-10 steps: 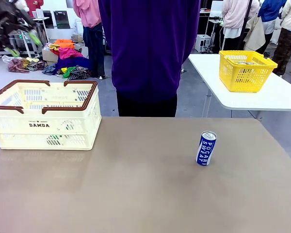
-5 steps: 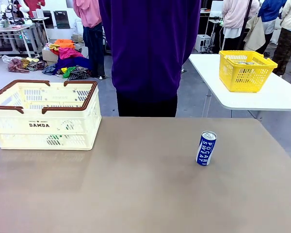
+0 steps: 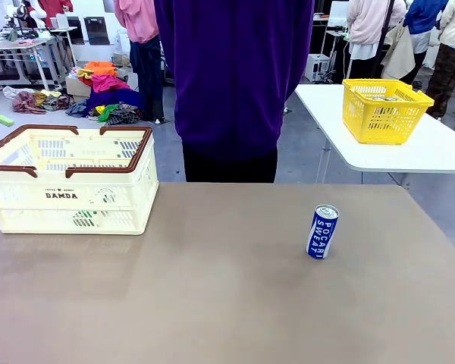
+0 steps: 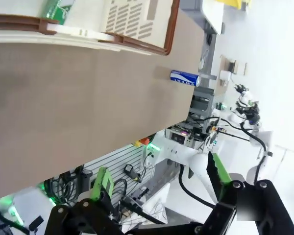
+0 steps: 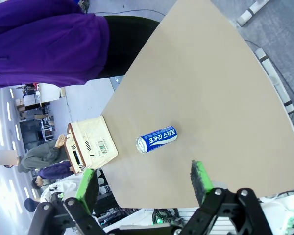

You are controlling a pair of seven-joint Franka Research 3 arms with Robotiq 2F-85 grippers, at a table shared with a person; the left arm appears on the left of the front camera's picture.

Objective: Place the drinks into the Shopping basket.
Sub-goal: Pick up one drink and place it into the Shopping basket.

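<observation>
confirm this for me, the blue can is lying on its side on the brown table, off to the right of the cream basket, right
Not quite. The blue can is standing upright, not lying on its side; the front view shows its silver top facing up. The rest holds: it is on the brown table, off to the right of the cream basket.

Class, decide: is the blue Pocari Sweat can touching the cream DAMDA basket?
Apart. In the front view the can stands upright, with a stretch of bare table between it and the basket at far left.
</observation>
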